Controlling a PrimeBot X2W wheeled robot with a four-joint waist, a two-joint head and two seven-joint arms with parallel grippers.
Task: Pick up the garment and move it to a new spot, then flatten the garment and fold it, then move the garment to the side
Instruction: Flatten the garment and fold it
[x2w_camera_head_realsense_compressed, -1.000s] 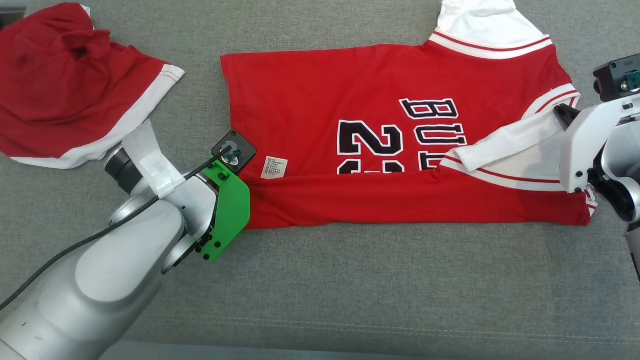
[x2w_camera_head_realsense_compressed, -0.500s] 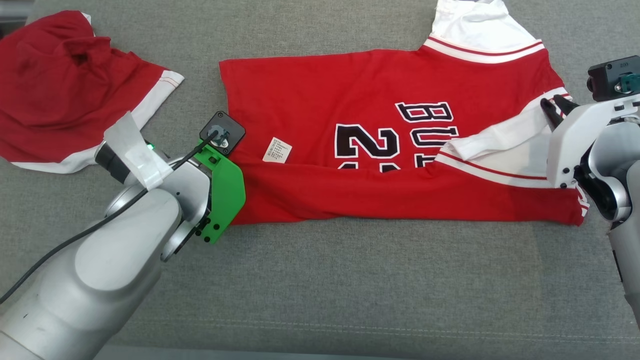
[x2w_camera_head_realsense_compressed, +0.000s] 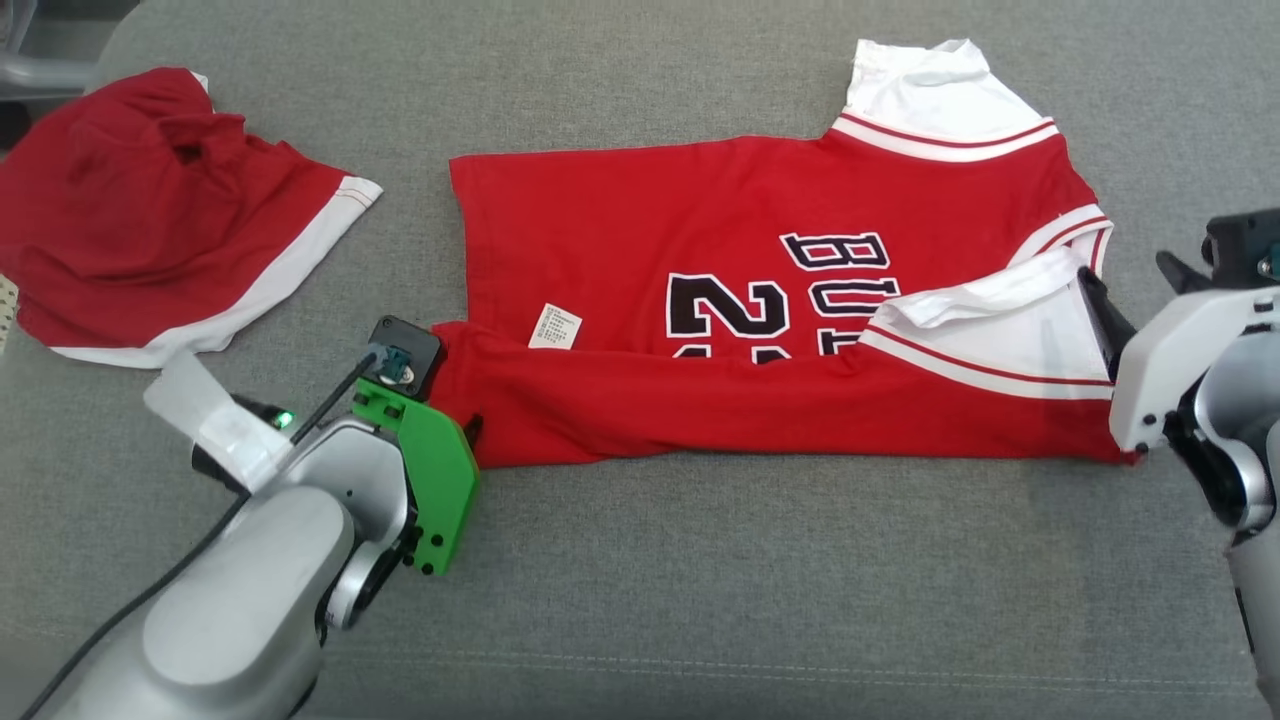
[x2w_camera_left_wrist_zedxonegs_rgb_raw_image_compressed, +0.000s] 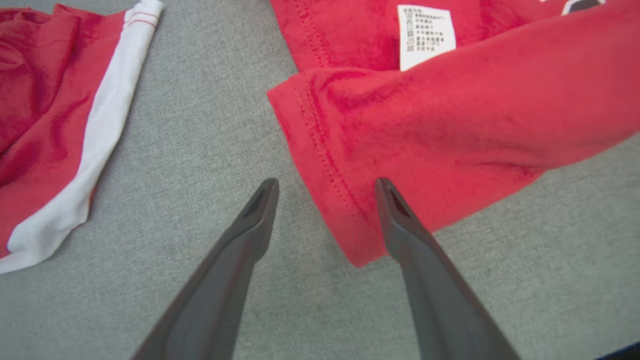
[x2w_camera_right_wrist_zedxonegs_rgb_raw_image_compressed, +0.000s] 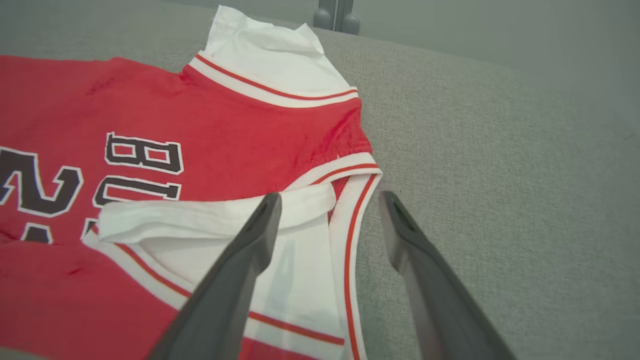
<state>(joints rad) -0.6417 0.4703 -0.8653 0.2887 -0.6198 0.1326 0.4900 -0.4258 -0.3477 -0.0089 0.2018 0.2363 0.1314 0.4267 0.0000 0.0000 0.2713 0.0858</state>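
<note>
The garment (x2w_camera_head_realsense_compressed: 700, 250) is a red jersey with black lettering and white sleeves, lying flat on the grey cushion (x2w_camera_head_realsense_compressed: 700, 600). Its near long edge is folded up over the print. My left gripper (x2w_camera_left_wrist_zedxonegs_rgb_raw_image_compressed: 325, 185) stands open at the hem's near left corner, one finger over the red cloth (x2w_camera_left_wrist_zedxonegs_rgb_raw_image_compressed: 450, 125) and one over bare cushion, with nothing pinched. At the jersey's right end my right gripper (x2w_camera_head_realsense_compressed: 1130, 280) is also open. In the right wrist view its fingers straddle the folded white sleeve (x2w_camera_right_wrist_zedxonegs_rgb_raw_image_compressed: 210, 220) and the striped armhole trim without holding it.
A crumpled pair of red shorts (x2w_camera_head_realsense_compressed: 150, 210) with a white band lies at the far left, apart from the jersey. A white care label (x2w_camera_head_realsense_compressed: 555, 326) sticks out near the hem. Bare grey cushion stretches along the near side and to the right of the jersey.
Both grippers have opened and let go of the folded-over edge, which stays in place. Both arms have drawn back slightly toward the near side. The head camera has shifted too.
</note>
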